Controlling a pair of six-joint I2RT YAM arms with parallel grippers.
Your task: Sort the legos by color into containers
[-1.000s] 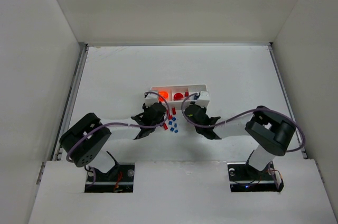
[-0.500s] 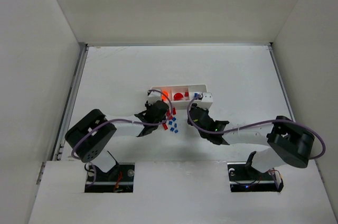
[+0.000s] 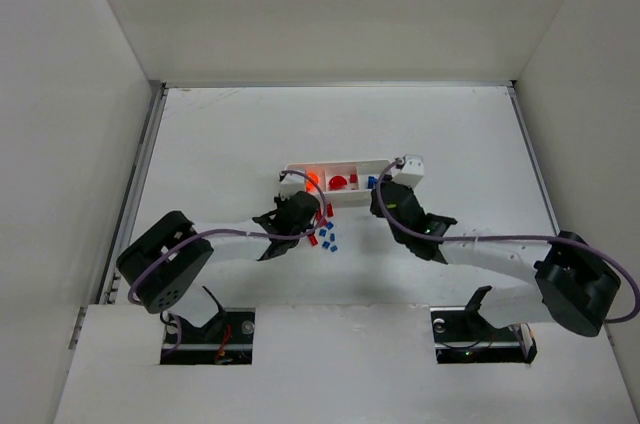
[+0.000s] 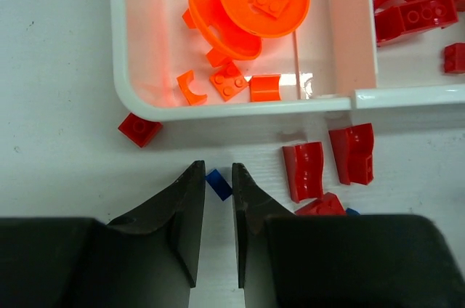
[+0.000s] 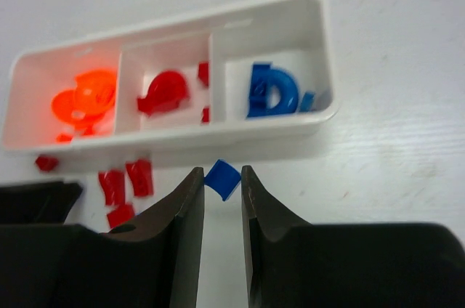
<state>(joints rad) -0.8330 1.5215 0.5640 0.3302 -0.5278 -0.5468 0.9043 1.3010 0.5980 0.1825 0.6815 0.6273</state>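
While left gripper (image 4: pixel 217 168) pinches blue chip (image 4: pixel 218 185) beside tray (image 4: pixel 240 109), right gripper (image 5: pixel 221 170) clamps blue brick (image 5: pixel 222 179).

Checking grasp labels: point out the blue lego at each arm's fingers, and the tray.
left blue lego (image 4: pixel 219 184), left wrist view, its visible middle
right blue lego (image 5: pixel 222 178), right wrist view, middle of its face
tray (image 5: pixel 325 46), right wrist view, its right end rim

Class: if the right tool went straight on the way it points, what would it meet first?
Probably the near wall of the white plastic three-compartment tray, by its blue compartment; if raised, the right tool, gripping a small blue plastic piece, might clear it.
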